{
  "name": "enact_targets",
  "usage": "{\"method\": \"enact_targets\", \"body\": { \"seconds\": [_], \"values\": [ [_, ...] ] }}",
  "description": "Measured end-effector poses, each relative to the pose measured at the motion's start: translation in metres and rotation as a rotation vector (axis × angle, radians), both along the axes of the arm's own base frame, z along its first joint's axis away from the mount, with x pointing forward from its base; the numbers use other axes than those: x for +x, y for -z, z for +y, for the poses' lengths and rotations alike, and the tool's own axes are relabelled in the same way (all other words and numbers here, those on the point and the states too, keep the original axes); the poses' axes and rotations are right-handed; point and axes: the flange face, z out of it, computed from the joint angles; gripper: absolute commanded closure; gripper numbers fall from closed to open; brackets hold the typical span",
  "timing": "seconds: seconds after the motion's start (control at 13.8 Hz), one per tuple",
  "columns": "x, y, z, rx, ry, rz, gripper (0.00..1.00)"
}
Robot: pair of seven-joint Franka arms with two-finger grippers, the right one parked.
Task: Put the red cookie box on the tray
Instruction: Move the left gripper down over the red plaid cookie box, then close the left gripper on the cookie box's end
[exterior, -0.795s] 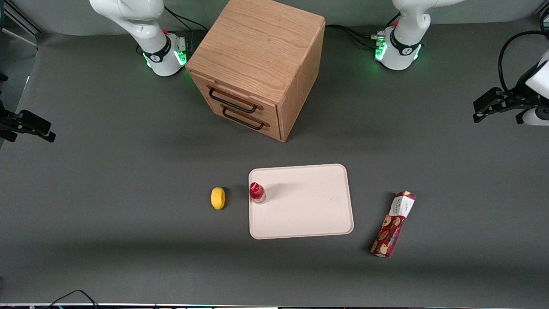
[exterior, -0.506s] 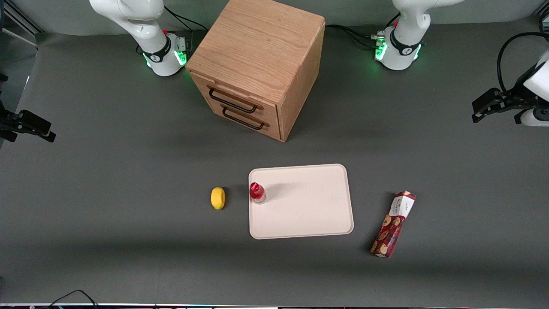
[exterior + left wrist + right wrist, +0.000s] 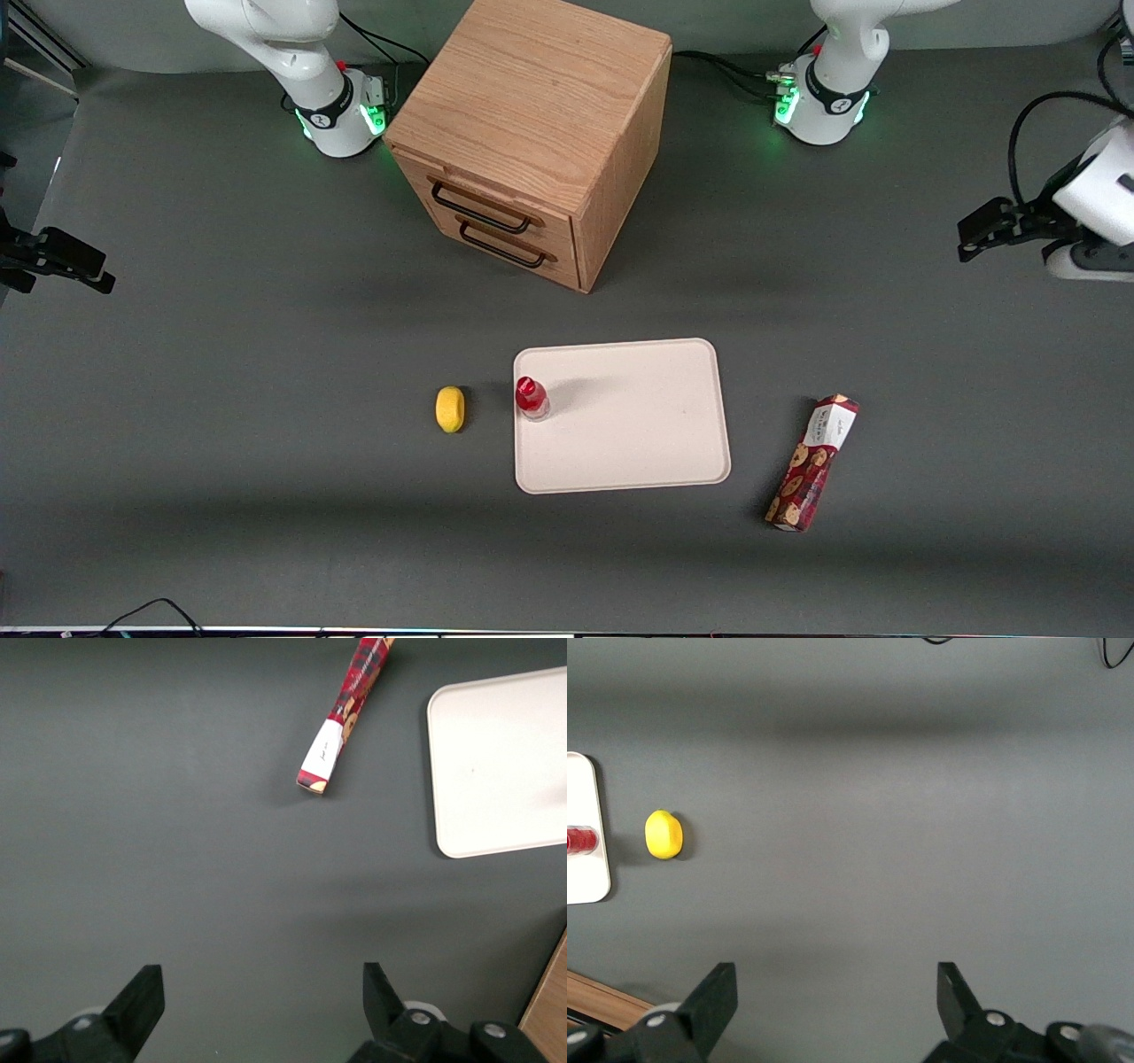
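One red cookie box (image 3: 812, 462), flat on table (image 3: 221, 372) just off tray's short edge toward working arm's end; one tray (image 3: 638, 443); one red-capped bottle (image 3: 531, 398), upright at tray's short edge toward parked arm's end; one yellow lemon-like item (image 3: 450, 408) on table beside that edge; one wooden cabinet (image 3: 532, 133) with two drawers, two dark handles; one gripper (image 3: 979, 233), fingers apart, above table edge at working arm's end.

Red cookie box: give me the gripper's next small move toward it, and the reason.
Probably carry the open gripper nearer the front camera and lower, toward the red cookie box. The gripper hangs empty at the working arm's end of the table, well apart from the box, which lies flat on the table beside the tray, not yet on it.
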Motion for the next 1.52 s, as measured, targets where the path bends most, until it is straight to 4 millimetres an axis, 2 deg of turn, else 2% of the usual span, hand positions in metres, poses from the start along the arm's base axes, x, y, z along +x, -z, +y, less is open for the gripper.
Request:
{"method": "enact_targets", "body": {
  "seconds": [0.22,0.51,0.72,0.87,1.16,1.23,1.37,1.52],
  "values": [
    [0.038,0.055,-0.014,-0.021,0.027,-0.016,0.0],
    [0.096,0.164,-0.044,-0.063,0.066,-0.053,0.0],
    [0.13,0.239,-0.064,-0.088,0.087,-0.081,0.0],
    [0.146,0.276,-0.076,-0.093,0.105,-0.106,0.0],
    [0.161,0.33,-0.089,-0.08,0.146,-0.186,0.0],
    [0.162,0.34,-0.089,-0.077,0.15,-0.193,0.09],
    [0.162,0.353,-0.09,-0.061,0.173,-0.193,0.56],
    [0.161,0.359,-0.091,-0.033,0.203,-0.19,0.98]
  ]
}}
